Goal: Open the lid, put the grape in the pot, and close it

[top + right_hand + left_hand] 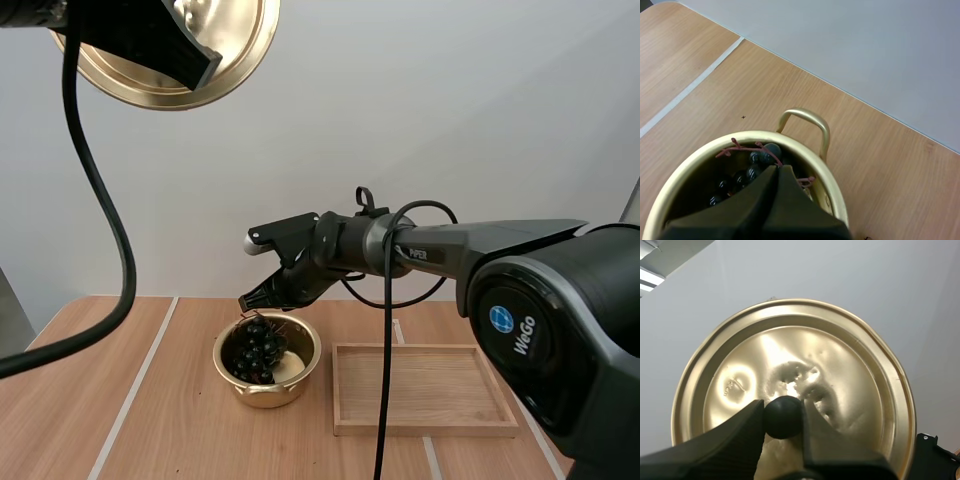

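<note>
The step in hand was putting the grapes in. The golden pot [266,392] stood open on the table [150,410], just beside the wooden tray [425,392]. The bunch of grapes [257,348] lay down inside the pot, below its rim. The right gripper [252,300] hung just above the pot's mouth, its fingers pressed together into one dark wedge. In the right wrist view the reddish stem ran out on both sides of the tips, but they were shut with nothing between them. The left gripper [782,421] was high above the pot and off to the pot's left. Its jaws were slightly parted and clamped on the black knob [782,416] of the golden lid [790,360].

The next move called for the right fingers to lift clear of the pot. Then the left arm could bring the lid down level over the pot's rim.
</note>
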You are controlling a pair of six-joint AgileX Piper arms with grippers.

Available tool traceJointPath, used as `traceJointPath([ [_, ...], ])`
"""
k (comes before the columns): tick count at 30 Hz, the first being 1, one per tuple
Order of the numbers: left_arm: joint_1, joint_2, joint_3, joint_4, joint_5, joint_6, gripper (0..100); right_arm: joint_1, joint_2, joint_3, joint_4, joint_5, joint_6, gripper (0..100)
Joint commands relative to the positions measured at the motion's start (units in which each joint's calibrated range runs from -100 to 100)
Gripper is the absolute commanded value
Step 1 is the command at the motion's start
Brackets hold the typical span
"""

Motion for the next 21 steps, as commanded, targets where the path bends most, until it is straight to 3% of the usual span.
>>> traceJointPath([
  [1,-0.19,-0.17,-0.50,0.06,0.04,-0.54,0,0.70,1.73,-3.58,0.95,-0.55,-0.50,0],
  [9,-0.19,-0.17,-0.50,0.06,3.21,-0.54,0,4.19,1.73,-5.69,-0.05,-1.41,-0.69,0],
  [21,-0.19,-0.17,-0.50,0.06,3.21,-0.54,0,4.19,6.36,-5.69,-1.58,-1.14,-0.69,0],
])
